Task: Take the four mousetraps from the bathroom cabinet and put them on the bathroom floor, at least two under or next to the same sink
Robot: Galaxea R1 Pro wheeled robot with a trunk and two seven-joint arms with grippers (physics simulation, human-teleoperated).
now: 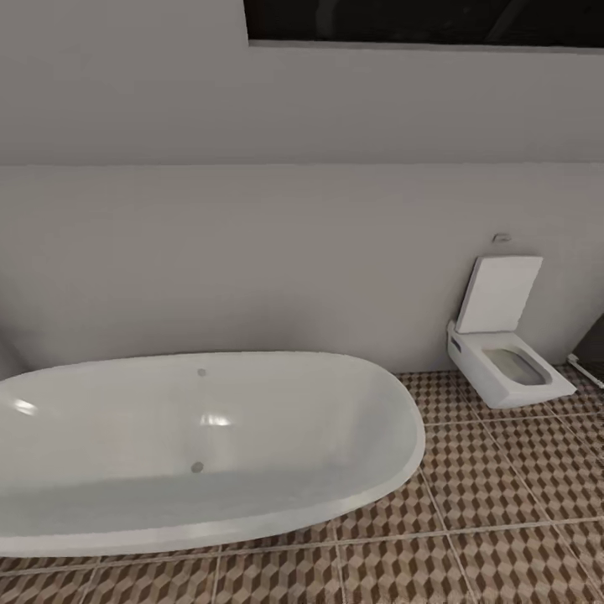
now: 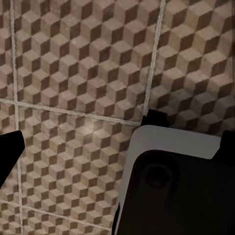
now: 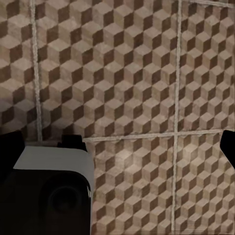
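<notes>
- Mousetraps: I can't find any, whether on the bathroom floor (image 1: 503,503) or in a gripper – so judge the task as not visibly started.
- Your head camera faces a white oval bathtub (image 1: 201,445) against the grey wall (image 1: 252,252), with a toilet (image 1: 503,352) to its right. You need to go find the cabinet and the sink.
- Both wrist cameras look straight down at cube-pattern tiles, arms apparently hanging low beside the robot's base (image 2: 171,186).
- Left gripper (image 2: 117,147) and right gripper (image 3: 117,147) – dark fingertips set wide apart at the frame edges, released, nothing held.
</notes>
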